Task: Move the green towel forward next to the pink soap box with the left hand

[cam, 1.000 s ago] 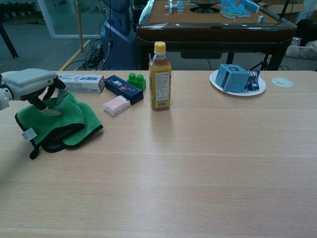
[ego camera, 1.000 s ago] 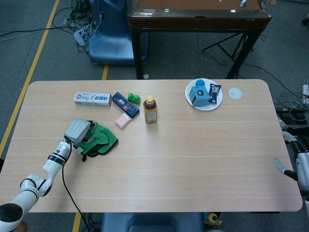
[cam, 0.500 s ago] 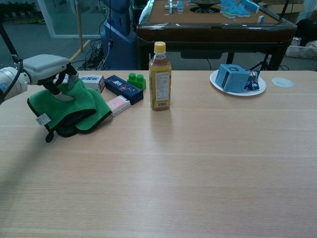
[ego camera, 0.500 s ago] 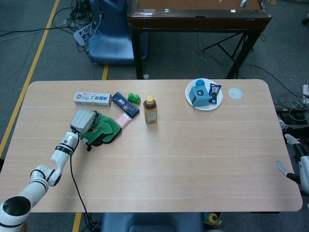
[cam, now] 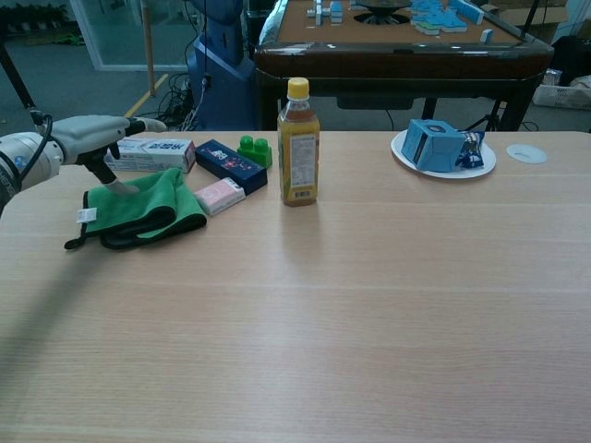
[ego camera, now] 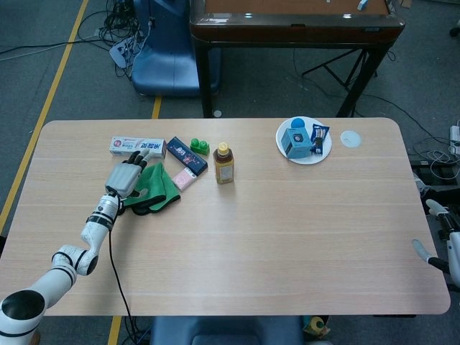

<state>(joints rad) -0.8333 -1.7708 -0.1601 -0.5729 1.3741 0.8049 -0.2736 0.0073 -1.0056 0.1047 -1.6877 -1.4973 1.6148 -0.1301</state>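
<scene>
- Since the earlier frames the green towel (ego camera: 153,190) has travelled forward across the counter (ego camera: 287,237) and now lies flat just beside the pink soap box (ego camera: 184,180), its right edge at or nearly touching the box; the chest view leaves a sliver of doubt whether they actually meet.
- Left hand (ego camera: 123,178) has lifted and flattened: its fingers (cam: 148,125) are stretched out and apart, pointing forward, while one digit reaches down to the towel's left rear part. From these views it looks like a light touch, not a grip.
- From the soap box, the towel spreads to the left and slightly nearer the robot, its long axis running roughly left-right; the hand sits over the towel's far-left end, so the towel lies to the right of the fingers.
- Left of and beyond the soap box lies the white toothpaste box (ego camera: 137,146), right at the fingertips; a careless forward withdrawal could nudge it.
- Just beyond the soap box sit the dark blue box (ego camera: 187,154) and the green block (ego camera: 199,146); right of it stands the yellow bottle (ego camera: 223,164), apart from the towel.
- Well right of the soap box, the white plate (ego camera: 325,153) carries a blue carton.
- Right hand (ego camera: 431,237) shows only at the counter's right edge, too partial to read its fingers.
- Judging by position, the placement looks essentially done; lifting clear remains.
</scene>
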